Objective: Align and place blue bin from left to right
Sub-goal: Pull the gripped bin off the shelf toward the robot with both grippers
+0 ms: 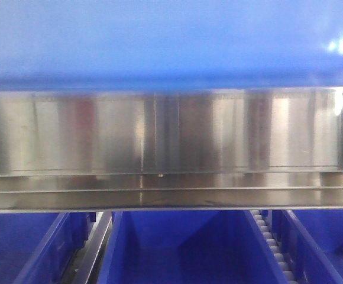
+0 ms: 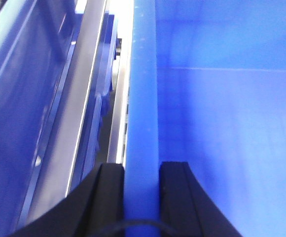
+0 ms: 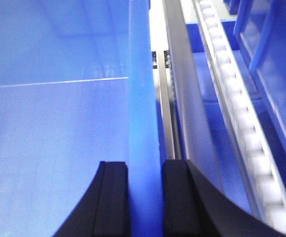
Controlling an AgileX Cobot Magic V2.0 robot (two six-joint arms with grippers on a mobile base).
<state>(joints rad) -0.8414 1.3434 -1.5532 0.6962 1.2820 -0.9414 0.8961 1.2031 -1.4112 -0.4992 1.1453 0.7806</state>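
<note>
The blue bin point(image 1: 159, 35) is a plain bright blue, paler where light washes its inner wall. A thin pale line crosses that wall in both wrist views. The left gripper point(image 2: 141, 195) and right gripper point(image 3: 144, 192) show matte black against its blue rim. The metal beam point(image 1: 159, 136) is silver, banded with vertical grey streaks and a faint reddish reflection. The lower bins point(image 1: 183, 248) are a deeper blue, and the roller track point(image 3: 241, 118) is white.
</note>
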